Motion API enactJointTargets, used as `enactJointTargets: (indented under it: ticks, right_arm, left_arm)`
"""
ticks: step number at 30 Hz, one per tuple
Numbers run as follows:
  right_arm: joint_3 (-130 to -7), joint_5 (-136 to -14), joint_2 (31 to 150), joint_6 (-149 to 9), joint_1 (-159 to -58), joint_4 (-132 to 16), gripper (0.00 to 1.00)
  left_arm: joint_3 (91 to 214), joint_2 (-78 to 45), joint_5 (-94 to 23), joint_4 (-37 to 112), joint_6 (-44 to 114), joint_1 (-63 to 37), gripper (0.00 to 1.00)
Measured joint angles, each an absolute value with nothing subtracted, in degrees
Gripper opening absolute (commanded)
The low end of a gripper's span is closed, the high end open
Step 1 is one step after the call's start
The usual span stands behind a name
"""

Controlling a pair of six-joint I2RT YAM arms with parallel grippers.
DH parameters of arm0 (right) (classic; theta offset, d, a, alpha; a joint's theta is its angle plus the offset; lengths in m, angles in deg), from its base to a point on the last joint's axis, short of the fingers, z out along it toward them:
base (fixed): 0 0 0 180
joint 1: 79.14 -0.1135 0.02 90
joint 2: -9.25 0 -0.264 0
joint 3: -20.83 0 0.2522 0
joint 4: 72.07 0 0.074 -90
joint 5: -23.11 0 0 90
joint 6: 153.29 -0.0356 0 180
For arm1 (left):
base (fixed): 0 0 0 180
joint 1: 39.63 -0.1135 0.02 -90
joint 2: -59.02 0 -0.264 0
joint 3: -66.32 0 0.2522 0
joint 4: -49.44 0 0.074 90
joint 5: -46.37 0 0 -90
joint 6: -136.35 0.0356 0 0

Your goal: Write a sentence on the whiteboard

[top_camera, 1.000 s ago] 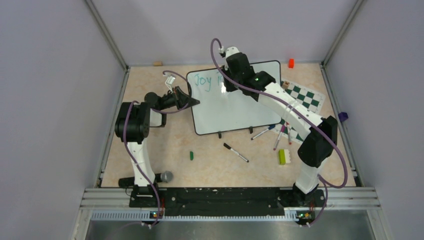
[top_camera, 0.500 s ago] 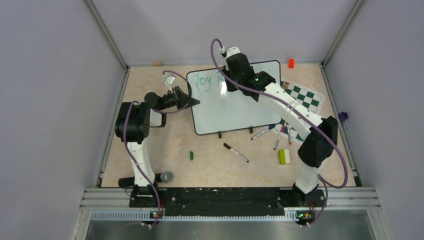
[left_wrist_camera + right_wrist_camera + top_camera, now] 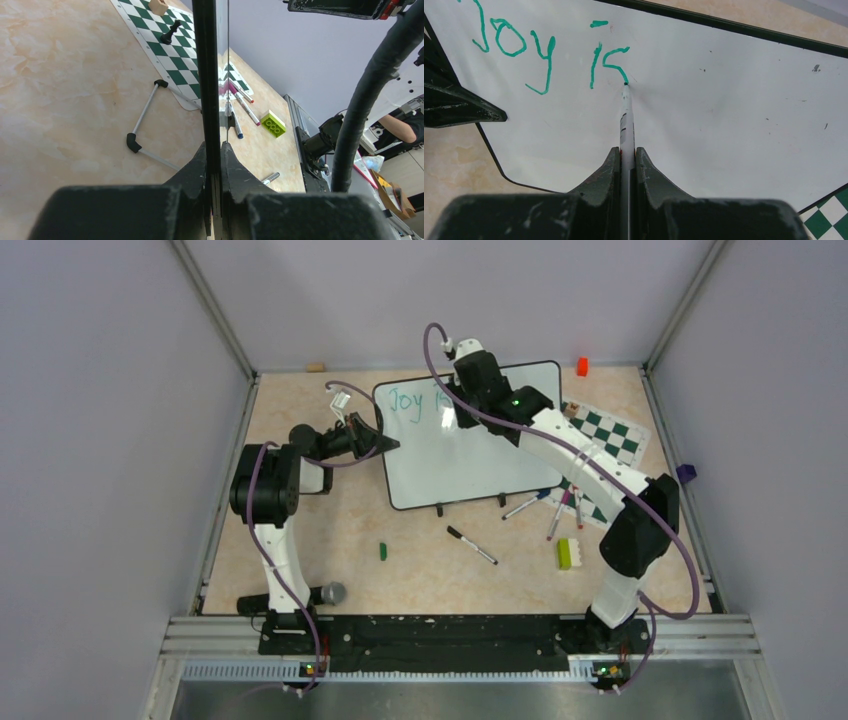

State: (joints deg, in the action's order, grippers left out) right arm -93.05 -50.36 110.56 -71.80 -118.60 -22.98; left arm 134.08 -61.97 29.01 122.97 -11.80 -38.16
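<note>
Pinching a marker [image 3: 626,115], your right gripper [image 3: 626,155] held its tip on the whiteboard [image 3: 470,465], near the tabletop's far edge, where the sentence [image 3: 549,55] read "Joy is"; your left gripper [image 3: 214,147] clamped the board's left rim.

The top view looks down from behind the arm bases over the table [image 3: 330,520]. The wrist views look closely along the left pincer [image 3: 212,147] and right pincer [image 3: 626,151]; all 3 share the whiteboard [image 3: 470,460].
</note>
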Motion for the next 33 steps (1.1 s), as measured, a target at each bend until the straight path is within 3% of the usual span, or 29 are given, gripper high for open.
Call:
enactJointTargets:
  ticks: [19, 33]
  right_arm:
    - [-92.2, -57.2, 109.9, -72.0, -118.6, -23.9, 0.0]
    - [-71.7, -55.8, 88.3, -75.1, -119.0, -33.3, 0.0]
  left_arm:
    - [134.1, -62.0, 29.1, 123.1, -11.8, -38.2, 0.0]
    - [134.1, -62.0, 29.1, 123.1, -11.8, -38.2, 0.0]
